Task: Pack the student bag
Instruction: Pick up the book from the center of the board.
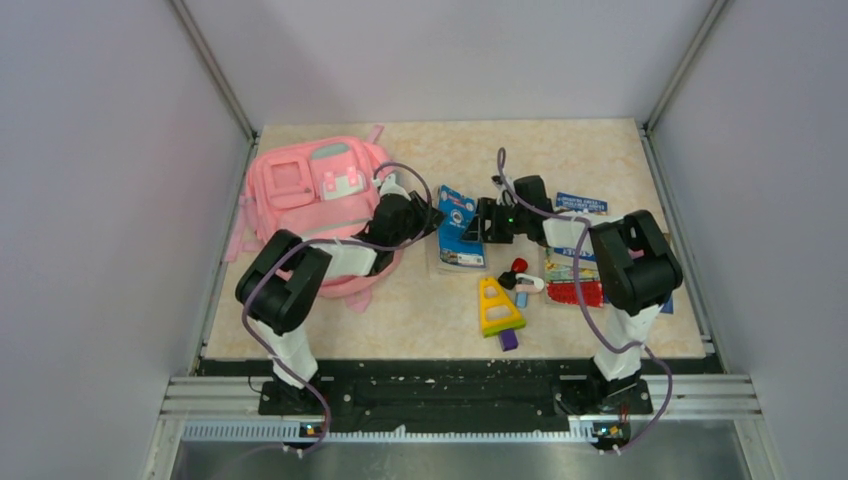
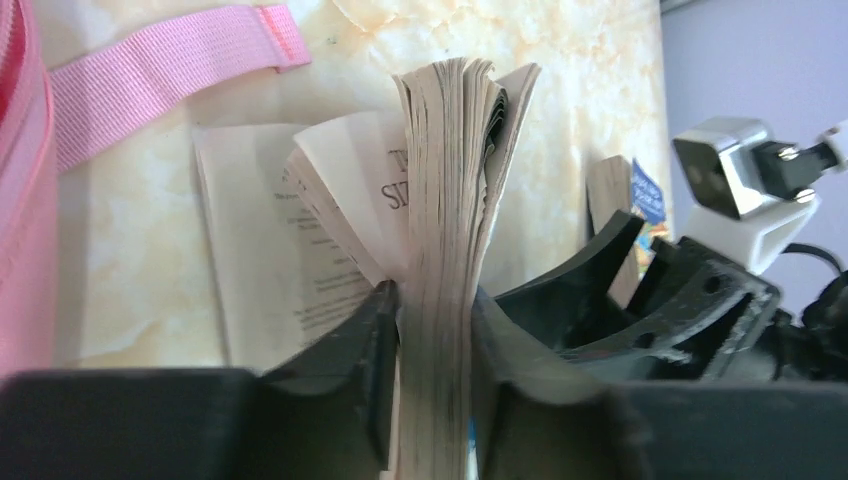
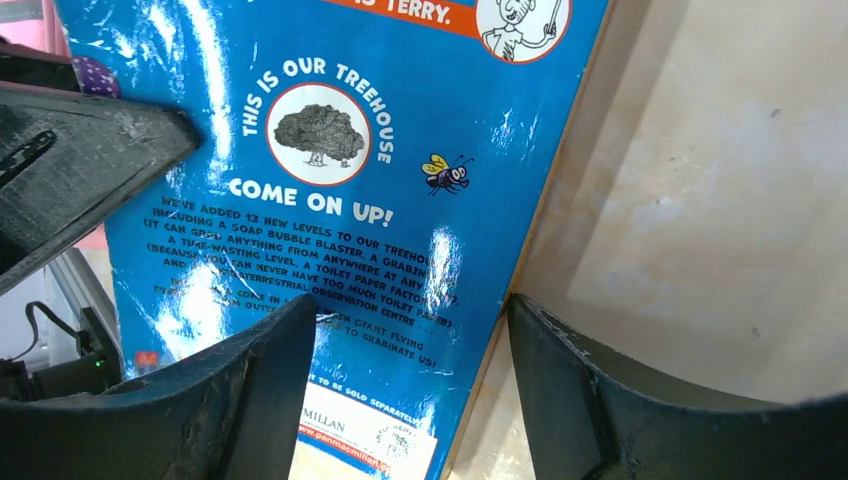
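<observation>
The pink student bag (image 1: 310, 190) lies at the back left of the table; its edge (image 2: 20, 200) and a pink strap (image 2: 170, 65) show in the left wrist view. A blue paperback book (image 1: 460, 228) sits just right of the bag. My left gripper (image 1: 432, 222) is shut on the book's block of pages (image 2: 445, 200), its fingertips (image 2: 435, 300) pinching them, while a few loose pages flop open onto the table. My right gripper (image 1: 490, 222) is open at the book's other side. In the right wrist view it (image 3: 412, 320) straddles the edge of the blue back cover (image 3: 340, 180) without gripping.
A yellow triangular toy (image 1: 497, 305), a small red-and-white item (image 1: 520, 275) and a purple piece (image 1: 508, 340) lie in front of the book. Another colourful booklet (image 1: 575, 265) lies under the right arm. Walls enclose the table on three sides.
</observation>
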### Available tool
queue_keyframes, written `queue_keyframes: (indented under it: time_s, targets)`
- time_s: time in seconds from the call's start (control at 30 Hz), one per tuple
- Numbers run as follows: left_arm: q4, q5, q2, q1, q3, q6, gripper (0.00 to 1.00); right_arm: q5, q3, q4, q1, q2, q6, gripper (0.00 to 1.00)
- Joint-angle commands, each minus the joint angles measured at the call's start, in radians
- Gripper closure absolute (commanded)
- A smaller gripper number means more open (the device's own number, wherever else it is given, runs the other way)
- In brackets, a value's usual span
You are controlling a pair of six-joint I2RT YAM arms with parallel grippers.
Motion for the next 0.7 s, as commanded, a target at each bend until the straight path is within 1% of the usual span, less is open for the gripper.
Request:
queue_keyframes:
  time_s: [0.0, 0.03, 0.1, 0.2, 0.33, 0.43, 0.53, 0.6, 0.67]
  targets:
    - [0.053, 0.044, -0.075, -0.05, -0.015, -0.032, 0.78, -0.046, -0.002, 0.039, 0.052, 0.027, 0.017, 0.32]
    - [0.036, 0.035, -0.081, -0.05, -0.016, -0.024, 0.88, -0.042, -0.003, 0.038, 0.053, 0.021, 0.014, 0.32]
    - [0.008, 0.031, -0.088, -0.05, -0.017, -0.011, 1.0, -0.032, -0.004, 0.03, 0.053, 0.011, 0.009, 0.32]
    - [0.001, 0.029, -0.113, -0.05, -0.03, 0.005, 1.0, -0.01, -0.009, 0.016, 0.052, -0.023, -0.005, 0.32]
    - [0.022, 0.033, -0.191, -0.047, -0.063, 0.062, 1.0, 0.043, -0.01, -0.035, 0.04, -0.111, -0.041, 0.23]
    - [0.016, 0.036, -0.294, -0.043, -0.086, 0.101, 1.0, 0.039, -0.032, -0.044, 0.003, -0.217, -0.044, 0.18]
    - [0.047, 0.032, -0.434, -0.028, -0.13, 0.089, 1.0, -0.05, -0.086, 0.02, -0.074, -0.325, -0.01, 0.16]
    - [-0.008, 0.0, -0.555, -0.025, -0.129, 0.119, 1.0, -0.133, -0.124, 0.082, -0.117, -0.395, 0.028, 0.14]
    - [-0.066, -0.011, -0.645, -0.023, -0.118, 0.151, 1.0, -0.182, -0.138, 0.106, -0.127, -0.456, 0.042, 0.13]
